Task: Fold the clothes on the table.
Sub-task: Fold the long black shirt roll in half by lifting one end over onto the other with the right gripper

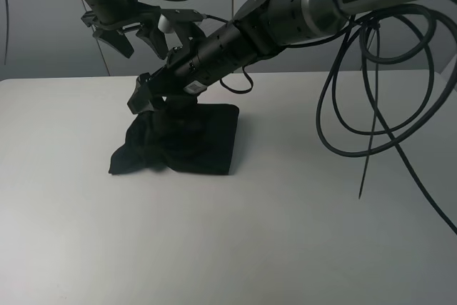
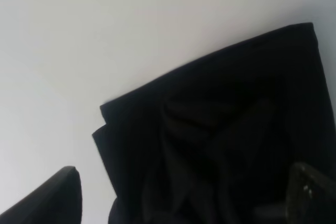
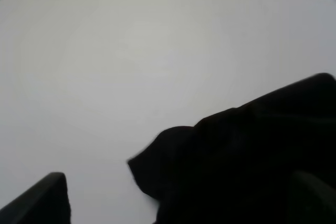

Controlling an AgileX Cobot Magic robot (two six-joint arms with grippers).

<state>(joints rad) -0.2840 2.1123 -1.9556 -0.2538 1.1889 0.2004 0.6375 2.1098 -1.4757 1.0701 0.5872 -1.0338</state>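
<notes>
Lying folded into a small dark bundle mid-table [image 1: 71, 248]: the shirt [image 1: 182, 141]. Hovering spread and empty, right tool [image 1: 146, 94] well above its far edge, left tool [image 1: 125, 33] higher. Risking snagging loose cloth and dragging the bundle apart.

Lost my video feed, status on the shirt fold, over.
Left gripper open above the clothes. Right gripper open, well above the bundle's far edge. Black shirt lies folded small on the table, one corner bunched. Nothing else in the way.
</notes>
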